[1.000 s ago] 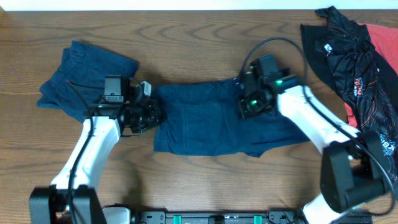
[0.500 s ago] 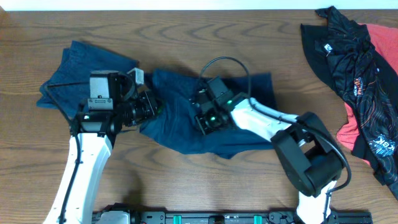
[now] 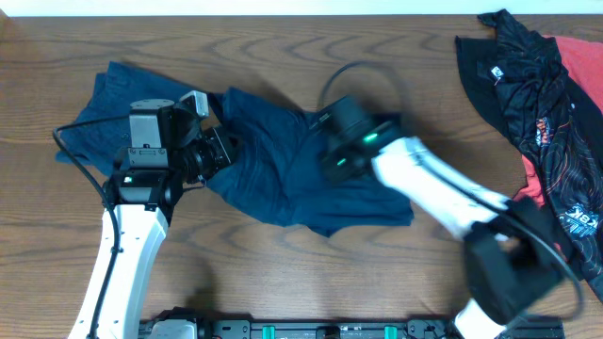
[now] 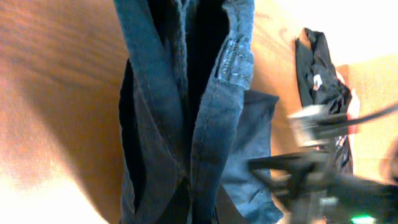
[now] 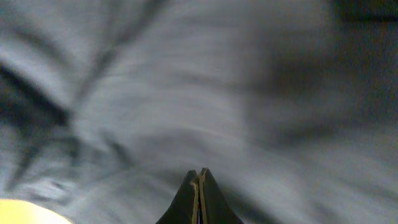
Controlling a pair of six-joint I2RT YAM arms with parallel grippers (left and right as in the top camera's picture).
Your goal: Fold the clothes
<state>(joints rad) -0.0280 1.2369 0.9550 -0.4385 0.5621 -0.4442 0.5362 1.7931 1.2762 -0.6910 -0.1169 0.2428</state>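
2 arms reach over the navy shorts (image 3: 283, 188), which lie rumpled at the middle of the table (image 3: 283, 47). From the near-left edge the left arm rises with its elbow bent. The left gripper (image 3: 224, 153) is at the shorts' left edge, pinching a bunched seam (the wrist view shows the fold hanging close, fingers hidden). From the near-right corner the right arm stretches diagonally, blurred. The right gripper (image 3: 332, 162) is over the shorts' middle, fingertips pressed together with nothing seen between them. 1 second navy pair (image 3: 104, 104) lies far left, beside the left gripper. A black garment (image 3: 513, 75) and a red garment (image 3: 565, 198) lie at the right edge.
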